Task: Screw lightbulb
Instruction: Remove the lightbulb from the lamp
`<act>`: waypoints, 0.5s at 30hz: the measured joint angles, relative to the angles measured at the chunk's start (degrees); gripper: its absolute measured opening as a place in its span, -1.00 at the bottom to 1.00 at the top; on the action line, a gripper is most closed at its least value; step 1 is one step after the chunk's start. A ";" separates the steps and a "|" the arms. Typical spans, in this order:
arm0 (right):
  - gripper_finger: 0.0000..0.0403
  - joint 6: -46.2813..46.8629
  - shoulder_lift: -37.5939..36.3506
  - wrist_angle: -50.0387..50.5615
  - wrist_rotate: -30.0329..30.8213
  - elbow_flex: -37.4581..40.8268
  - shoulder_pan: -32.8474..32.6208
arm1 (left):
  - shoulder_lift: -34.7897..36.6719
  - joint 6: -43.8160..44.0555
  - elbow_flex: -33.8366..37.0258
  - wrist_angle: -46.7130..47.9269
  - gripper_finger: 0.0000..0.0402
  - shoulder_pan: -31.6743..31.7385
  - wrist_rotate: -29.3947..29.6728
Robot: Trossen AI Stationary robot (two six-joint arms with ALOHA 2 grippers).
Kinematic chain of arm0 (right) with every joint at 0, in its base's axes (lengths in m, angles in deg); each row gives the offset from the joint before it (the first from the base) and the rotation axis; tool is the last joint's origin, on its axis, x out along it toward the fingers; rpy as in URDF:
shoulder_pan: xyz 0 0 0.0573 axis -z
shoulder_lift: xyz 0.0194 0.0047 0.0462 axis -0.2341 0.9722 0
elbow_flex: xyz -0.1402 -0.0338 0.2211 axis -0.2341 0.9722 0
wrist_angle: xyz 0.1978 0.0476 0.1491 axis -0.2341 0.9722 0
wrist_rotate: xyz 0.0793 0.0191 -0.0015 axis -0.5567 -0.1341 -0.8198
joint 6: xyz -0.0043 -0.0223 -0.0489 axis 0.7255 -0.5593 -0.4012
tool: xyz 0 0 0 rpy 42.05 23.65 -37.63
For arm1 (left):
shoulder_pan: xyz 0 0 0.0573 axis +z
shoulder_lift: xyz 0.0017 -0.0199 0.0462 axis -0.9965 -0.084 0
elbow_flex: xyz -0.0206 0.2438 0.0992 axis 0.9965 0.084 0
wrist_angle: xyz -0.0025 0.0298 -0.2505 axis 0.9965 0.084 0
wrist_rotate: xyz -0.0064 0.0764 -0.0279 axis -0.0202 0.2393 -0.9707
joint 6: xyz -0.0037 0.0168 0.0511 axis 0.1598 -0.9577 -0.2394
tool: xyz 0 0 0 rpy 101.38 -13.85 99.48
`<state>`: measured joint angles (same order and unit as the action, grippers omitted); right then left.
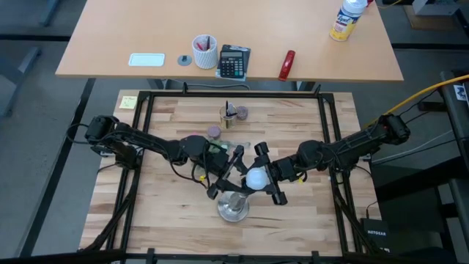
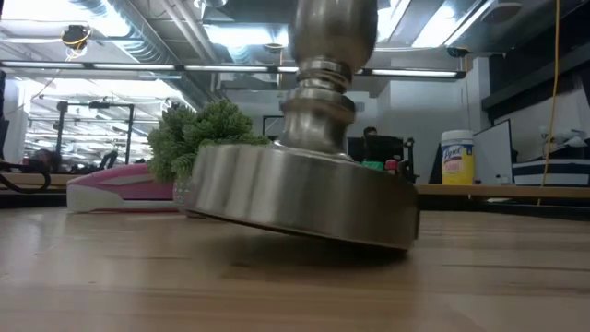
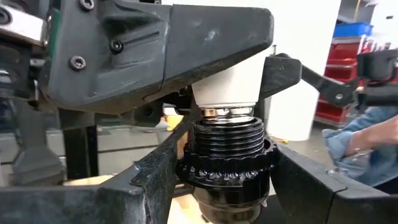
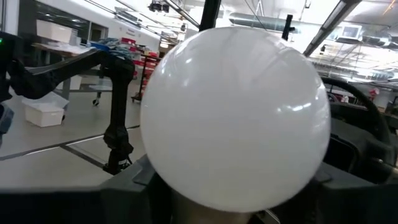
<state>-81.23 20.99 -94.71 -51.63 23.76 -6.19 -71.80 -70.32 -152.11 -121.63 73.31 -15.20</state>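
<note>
The lightbulb, a frosted white globe (image 1: 256, 178), stands over the silver stand (image 1: 233, 207) at the table's near middle. It fills the right wrist view (image 4: 236, 118). Its silvery screw base (image 3: 227, 112) sits at the mouth of the stand's black threaded socket (image 3: 227, 146). My right gripper (image 1: 267, 174) comes from the right and is shut on the bulb. My left gripper (image 1: 229, 176) comes from the left and is shut on the socket. In the low view the stand's round base (image 2: 304, 198) is tilted, its left side off the wood. My left gripper pinches the stand's black socket at its ribbed ring (image 3: 205, 174) between its two fingers (image 3: 149, 180), coming level from the table's left. The stand is tilted, with one side of its base on the table. My right gripper pinches the bulb's globe (image 4: 186, 168) between its two fingers (image 4: 124, 186), one on each side, coming from the table's right and tipped slightly up. The bulb stands upright, base down, in the mouth of the socket.
A small cup (image 1: 229, 114) and two small purple things (image 1: 242, 113) (image 1: 213, 132) stand at the table's far middle. A green plant (image 2: 198, 138) and a pink thing (image 2: 120, 189) show behind the stand. Black frame rails (image 1: 326, 132) edge the table; a desk (image 1: 227, 37) lies beyond.
</note>
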 joint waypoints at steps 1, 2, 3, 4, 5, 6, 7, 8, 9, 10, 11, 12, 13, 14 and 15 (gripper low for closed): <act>0.01 -0.03 0.00 -0.01 -0.09 -0.01 0.00 | 0.00 0.85 0.00 -0.07 0.07 0.04 -0.62; 0.01 -0.15 0.00 0.01 -0.14 0.01 0.00 | 0.00 1.72 0.00 -0.07 0.07 0.06 -1.16; 0.00 -0.39 0.00 0.01 -0.22 0.01 -0.02 | 0.00 2.65 0.00 -0.07 0.07 0.10 -1.74; 0.00 -0.48 0.00 0.01 -0.40 0.00 -0.02 | 0.00 3.38 0.00 -0.08 0.07 0.10 -2.29; 0.00 -0.60 0.02 0.08 -0.61 0.01 -0.04 | 0.00 4.28 0.00 -0.07 0.07 0.10 -2.75; 0.01 -0.66 0.04 0.22 -0.70 0.01 -0.07 | 0.00 5.08 0.00 -0.05 0.07 0.10 -3.44; 0.02 -0.74 0.04 0.38 -1.16 0.01 -0.07 | 0.00 5.90 0.00 -0.03 0.07 0.10 -3.80; 0.02 -0.82 0.07 0.46 -1.70 0.01 -0.07 | 0.00 6.76 0.00 -0.01 0.07 0.10 -4.03; 0.02 -0.92 0.09 0.56 -2.04 0.01 -0.07 | 0.00 7.77 0.00 -0.07 0.07 0.10 -4.59; 0.02 -0.96 0.09 0.81 -2.25 0.01 -0.07 | 0.00 8.86 0.04 -0.10 0.07 0.10 -5.21; 0.01 -0.96 0.09 0.93 -2.49 0.01 -0.07 | 0.00 9.90 0.07 -0.11 0.07 0.16 -5.71; 0.01 -0.96 0.11 0.95 -2.52 0.01 -0.07 | 0.00 10.84 0.07 -0.16 0.07 0.33 -6.41; 0.00 -0.99 0.11 0.99 -2.67 0.01 -0.07 | 0.00 11.88 0.07 -0.26 0.07 0.52 -7.01; 0.00 -1.10 0.11 1.00 -2.85 0.01 -0.07 | 0.00 12.71 0.07 -0.33 0.07 0.73 -7.70; 0.00 -1.28 0.11 1.01 -3.17 0.01 -0.07 | 0.00 13.49 0.07 -0.36 0.07 0.93 -8.49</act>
<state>-82.51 21.10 -93.70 -54.79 23.77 -6.25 -71.80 -56.83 -152.04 -122.00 74.24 -23.69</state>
